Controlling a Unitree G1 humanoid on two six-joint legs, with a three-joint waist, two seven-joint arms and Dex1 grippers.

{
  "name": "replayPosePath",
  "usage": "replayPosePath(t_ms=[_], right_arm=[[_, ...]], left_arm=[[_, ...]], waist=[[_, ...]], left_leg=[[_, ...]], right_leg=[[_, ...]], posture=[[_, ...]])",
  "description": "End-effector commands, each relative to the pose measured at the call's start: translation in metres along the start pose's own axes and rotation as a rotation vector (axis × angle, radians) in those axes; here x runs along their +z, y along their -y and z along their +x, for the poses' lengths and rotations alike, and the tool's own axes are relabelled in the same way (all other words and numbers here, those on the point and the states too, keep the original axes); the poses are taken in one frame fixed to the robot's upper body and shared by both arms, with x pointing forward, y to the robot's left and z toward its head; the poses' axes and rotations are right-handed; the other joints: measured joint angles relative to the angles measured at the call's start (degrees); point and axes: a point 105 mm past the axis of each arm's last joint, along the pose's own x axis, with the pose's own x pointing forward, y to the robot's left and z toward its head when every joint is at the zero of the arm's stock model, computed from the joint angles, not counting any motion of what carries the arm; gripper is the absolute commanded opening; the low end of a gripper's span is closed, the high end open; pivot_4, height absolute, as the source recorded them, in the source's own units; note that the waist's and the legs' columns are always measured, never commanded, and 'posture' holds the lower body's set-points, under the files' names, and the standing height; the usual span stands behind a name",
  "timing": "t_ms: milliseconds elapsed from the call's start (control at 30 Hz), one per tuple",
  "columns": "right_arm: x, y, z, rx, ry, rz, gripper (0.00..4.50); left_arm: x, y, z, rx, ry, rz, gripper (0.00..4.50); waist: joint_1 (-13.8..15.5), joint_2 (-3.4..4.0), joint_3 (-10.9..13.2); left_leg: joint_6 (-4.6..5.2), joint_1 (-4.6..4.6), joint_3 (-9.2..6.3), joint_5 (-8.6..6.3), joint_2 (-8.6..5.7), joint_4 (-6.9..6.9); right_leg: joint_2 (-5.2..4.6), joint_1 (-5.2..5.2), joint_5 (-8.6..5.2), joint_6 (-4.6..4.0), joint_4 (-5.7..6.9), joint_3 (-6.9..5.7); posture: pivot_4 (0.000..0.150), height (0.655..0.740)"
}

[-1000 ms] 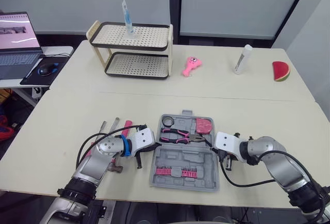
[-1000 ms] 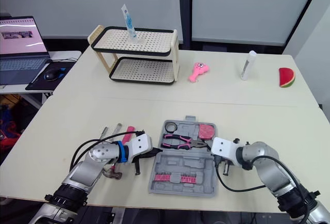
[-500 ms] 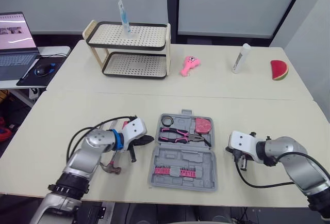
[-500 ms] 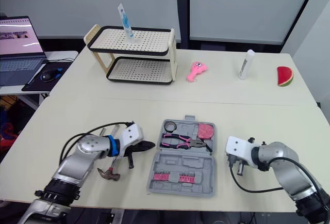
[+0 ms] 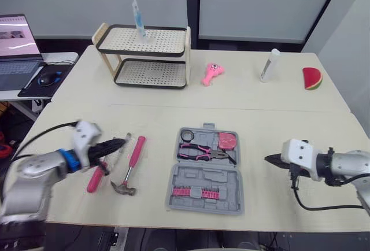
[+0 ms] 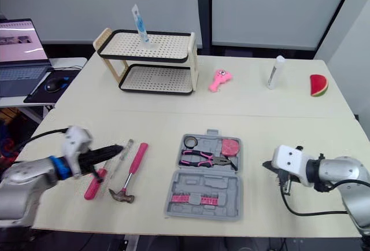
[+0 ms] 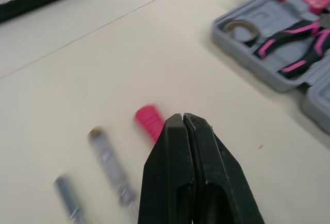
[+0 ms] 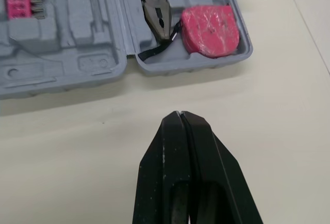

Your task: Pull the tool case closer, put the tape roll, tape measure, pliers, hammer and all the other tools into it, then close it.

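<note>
Hammer (image 5: 134, 156): lies loose on the surface (image 5: 173, 118), lower left of centre in the head views, outside the tool case (image 5: 215, 177).
Hammer axis: near upright in the frame with a slight lean. The pink handle end is toward the top, the steel head toward the bottom edge.
Left claw (image 5: 120, 143): fingers pressed together, holding nothing. The tip points toward the right of the frame and sits just left of the handle's upper part.
Right claw (image 5: 269, 158): fingers likewise pinched together, empty. It sits right of the case with its tip aimed at it, well apart from the hammer.
Nearer arm: the left, by my judgement. The case stands between the right claw and the hammer.
Case contents: lid open, lower centre of frame. Tape roll (image 5: 187, 135), pliers (image 5: 199, 152) and tape measure (image 5: 228, 140) are already seated in the upper half.
Other loose items: a pink-handled tool (image 5: 93, 180) and metal shafts (image 7: 109, 163) lie just left of the hammer, roughly parallel to it.
Recommendation: you would need to part the left claw's fingers before it can take the handle. You should approach across the handle's length, clear of the neighbouring shafts.
</note>
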Motion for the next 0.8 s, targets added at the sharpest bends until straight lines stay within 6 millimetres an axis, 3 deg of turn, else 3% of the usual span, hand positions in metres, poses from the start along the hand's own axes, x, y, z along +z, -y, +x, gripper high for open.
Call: replayPosePath(t_ms=[33, 200, 333, 367, 700, 800], right_arm=[[0.016, 0.008, -0.024, -0.026, 0.055, -0.023, 0.01], [0.01, 0.001, -0.038, 0.035, 0.034, -0.012, 0.01], [0.011, -0.004, -0.041, 0.093, 0.037, 0.004, 0.0], [0.014, -0.005, -0.041, 0.104, 0.046, 0.009, 0.41], [0.031, -0.007, -0.039, 0.151, 0.105, 0.043, 2.65], [0.034, -0.006, -0.037, 0.146, 0.123, 0.038, 3.33]], left_arm=[[-0.011, -0.034, -0.049, 0.206, -0.004, -0.08, 0.0], [-0.043, -0.037, -0.087, 0.29, -0.076, -0.116, 0.0], [-0.053, -0.033, -0.1, 0.294, -0.1, -0.127, 0.85], [-0.054, -0.032, -0.101, 0.286, -0.105, -0.129, 1.22], [-0.051, -0.033, -0.099, 0.262, -0.1, -0.111, 4.38], [-0.053, -0.036, -0.102, 0.28, -0.103, -0.115, 4.5]], waist=[[0.0, -0.01, 0.0], [0.3, -0.09, 0.0], [0.4, -0.16, 0.0], [0.4, -0.16, 0.0], [0.2, -0.21, 0.1], [0.2, -0.22, 0.1]], left_leg=[[0.0, 0.01, 0.01, 0.0, 0.0, 0.0], [-0.01, 0.06, 0.04, 0.0, 0.0, 0.01], [-0.01, 0.05, 0.03, 0.0, 0.0, 0.0], [-0.02, 0.06, 0.04, 0.0, 0.0, 0.0], [-0.02, 0.05, 0.06, 0.0, 0.02, -0.04], [-0.02, 0.04, 0.08, 0.0, 0.02, -0.04]], right_leg=[[0.0, 0.0, 0.0, 0.0, 0.0, 0.01], [-0.01, 0.08, -0.01, 0.0, -0.06, 0.0], [-0.03, 0.11, -0.02, -0.01, -0.06, -0.05], [-0.03, 0.11, -0.02, -0.01, -0.06, -0.03], [-0.01, 0.07, -0.03, -0.03, -0.1, -0.01], [-0.02, 0.05, -0.03, -0.02, -0.12, 0.0]], posture=[[0.15, 0.735], [0.15, 0.735], [0.15, 0.735], [0.15, 0.735], [0.15, 0.735], [0.15, 0.735]])
